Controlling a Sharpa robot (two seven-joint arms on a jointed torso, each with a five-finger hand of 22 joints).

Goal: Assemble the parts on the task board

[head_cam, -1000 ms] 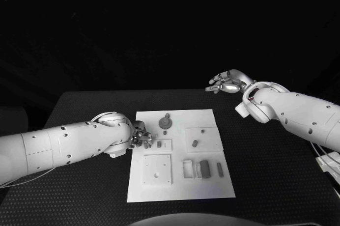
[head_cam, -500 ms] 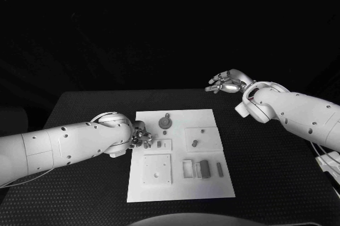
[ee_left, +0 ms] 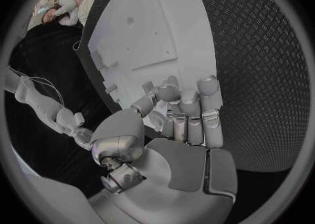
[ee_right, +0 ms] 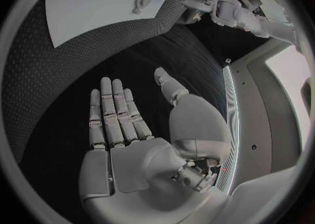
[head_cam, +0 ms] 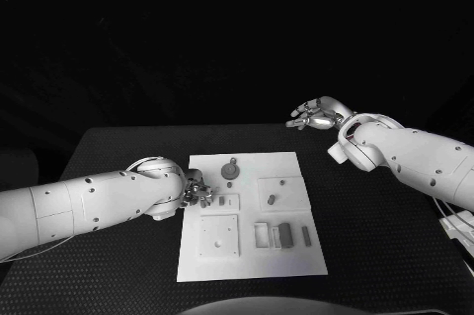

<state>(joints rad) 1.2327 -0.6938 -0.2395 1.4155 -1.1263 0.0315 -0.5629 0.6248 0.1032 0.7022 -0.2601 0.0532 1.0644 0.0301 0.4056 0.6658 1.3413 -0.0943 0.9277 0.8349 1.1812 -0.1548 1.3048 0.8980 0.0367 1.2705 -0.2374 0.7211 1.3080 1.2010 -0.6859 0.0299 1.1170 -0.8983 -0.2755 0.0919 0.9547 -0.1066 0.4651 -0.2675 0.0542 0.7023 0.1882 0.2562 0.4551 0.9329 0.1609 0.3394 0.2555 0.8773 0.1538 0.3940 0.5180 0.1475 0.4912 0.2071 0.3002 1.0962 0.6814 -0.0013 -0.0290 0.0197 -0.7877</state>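
Observation:
The white task board (head_cam: 247, 260) lies in the middle of the black table. Grey parts sit on it: a round piece (head_cam: 230, 170), a small block (head_cam: 225, 201) and several upright pieces (head_cam: 285, 235) near its right side. My left hand (head_cam: 198, 192) hovers low at the board's left edge beside the small block. In the left wrist view its fingers (ee_left: 188, 109) lie close together over the board (ee_left: 151, 30), thumb bent in; whether anything is pinched is hidden. My right hand (head_cam: 316, 114) is raised beyond the table's far right corner, fingers (ee_right: 112, 114) spread and empty.
A square raised plate (head_cam: 218, 234) and a second plate (head_cam: 281, 192) with two small pieces stand on the board. Bare black table (head_cam: 118, 150) lies on both sides of the board. My right forearm (head_cam: 415, 157) reaches over the table's right edge.

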